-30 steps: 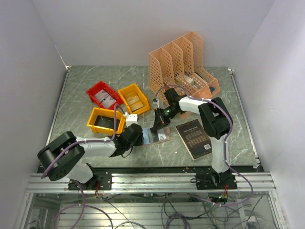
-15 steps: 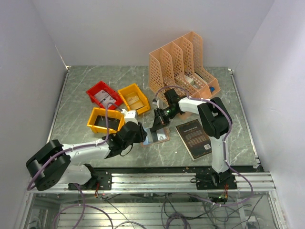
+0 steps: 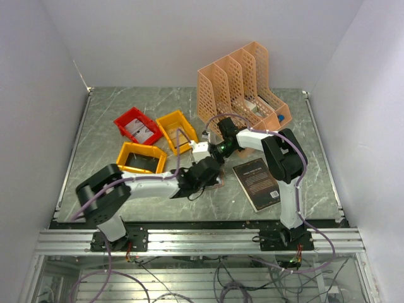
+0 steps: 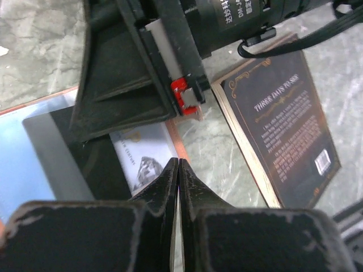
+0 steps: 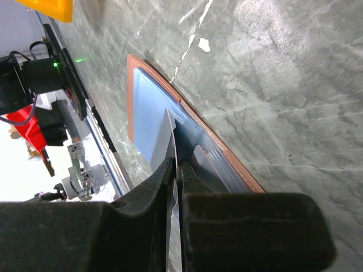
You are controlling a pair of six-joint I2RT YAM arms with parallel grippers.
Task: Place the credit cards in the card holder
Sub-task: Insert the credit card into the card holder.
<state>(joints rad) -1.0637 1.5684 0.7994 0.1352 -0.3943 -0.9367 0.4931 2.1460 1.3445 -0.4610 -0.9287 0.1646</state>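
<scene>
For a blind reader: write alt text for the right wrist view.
The right hand pinches a thin grey credit card edge-on, its tip over the pale blue inside of the open card holder, which lies flat on a grey marbled table.

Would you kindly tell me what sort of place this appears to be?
Probably a robotics lab cell: two arms mounted on an aluminium rail, a white-walled marble-look table, staged office props like the file organizer and bins.

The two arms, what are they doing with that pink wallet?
The right hand pinches a thin grey credit card over the card holder, which lies open on the table beside a black book. The left hand, closed, points at the holder's edge. Whether the card has entered a slot, I cannot tell.
</scene>
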